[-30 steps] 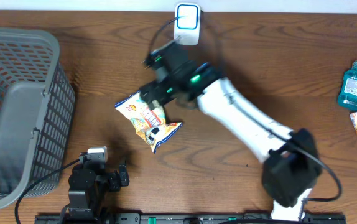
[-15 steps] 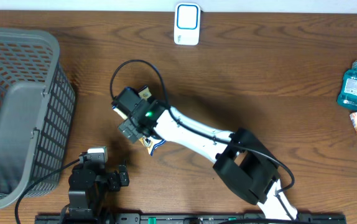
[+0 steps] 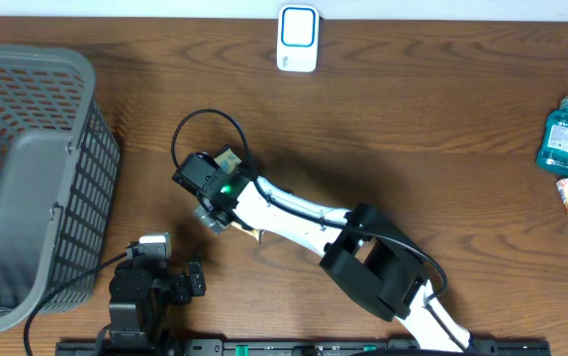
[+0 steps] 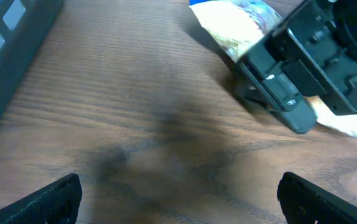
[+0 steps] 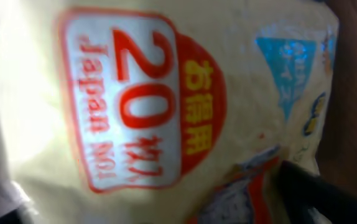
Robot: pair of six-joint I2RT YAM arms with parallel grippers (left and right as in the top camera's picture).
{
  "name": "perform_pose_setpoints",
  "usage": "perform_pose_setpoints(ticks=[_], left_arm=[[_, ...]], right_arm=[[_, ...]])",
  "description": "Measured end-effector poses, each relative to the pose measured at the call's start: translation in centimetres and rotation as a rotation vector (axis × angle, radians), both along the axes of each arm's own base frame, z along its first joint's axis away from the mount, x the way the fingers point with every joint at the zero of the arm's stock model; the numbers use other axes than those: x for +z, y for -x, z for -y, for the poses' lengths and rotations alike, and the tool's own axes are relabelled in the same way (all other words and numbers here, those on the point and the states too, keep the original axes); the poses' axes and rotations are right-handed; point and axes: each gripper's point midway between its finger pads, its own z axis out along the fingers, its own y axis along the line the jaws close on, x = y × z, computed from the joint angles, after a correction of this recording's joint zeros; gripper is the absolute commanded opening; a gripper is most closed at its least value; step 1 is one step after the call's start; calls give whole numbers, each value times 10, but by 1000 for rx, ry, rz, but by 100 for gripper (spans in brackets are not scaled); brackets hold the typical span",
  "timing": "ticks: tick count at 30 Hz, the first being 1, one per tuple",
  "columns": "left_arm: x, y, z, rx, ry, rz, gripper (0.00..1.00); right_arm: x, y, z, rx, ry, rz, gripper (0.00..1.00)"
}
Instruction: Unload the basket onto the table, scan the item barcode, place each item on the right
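Across the worktop (image 3: 442, 119), the right arm (image 3: 294, 213) had swung from the back edge down onto the snack bag (image 5: 153, 112), left of centre, about midway between front and back. The right gripper (image 3: 208, 210) covered it, grip impossible to tell; the left gripper (image 4: 178, 202) stood spread, empty. The scanner (image 3: 297, 38) at the back edge waited, so pickup seemed just starting.
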Motion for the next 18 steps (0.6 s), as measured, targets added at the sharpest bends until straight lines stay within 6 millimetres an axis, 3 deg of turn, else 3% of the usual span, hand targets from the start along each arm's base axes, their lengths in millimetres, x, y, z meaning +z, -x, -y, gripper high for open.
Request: perform_pose_setpoints(ticks=[6,10,14,18], left_arm=[[0,0,0,0,0,0,98],[0,0,0,0,0,0,98],[0,0,0,0,0,0,98],[0,0,0,0,0,0,98]], right_arm=[[1,7,20,-40,75,-46,23],[13,17,40,-66,102,-185,14],[29,24,62,-91,83,-356,12],[61,29,78,-27,-50,-537,1]])
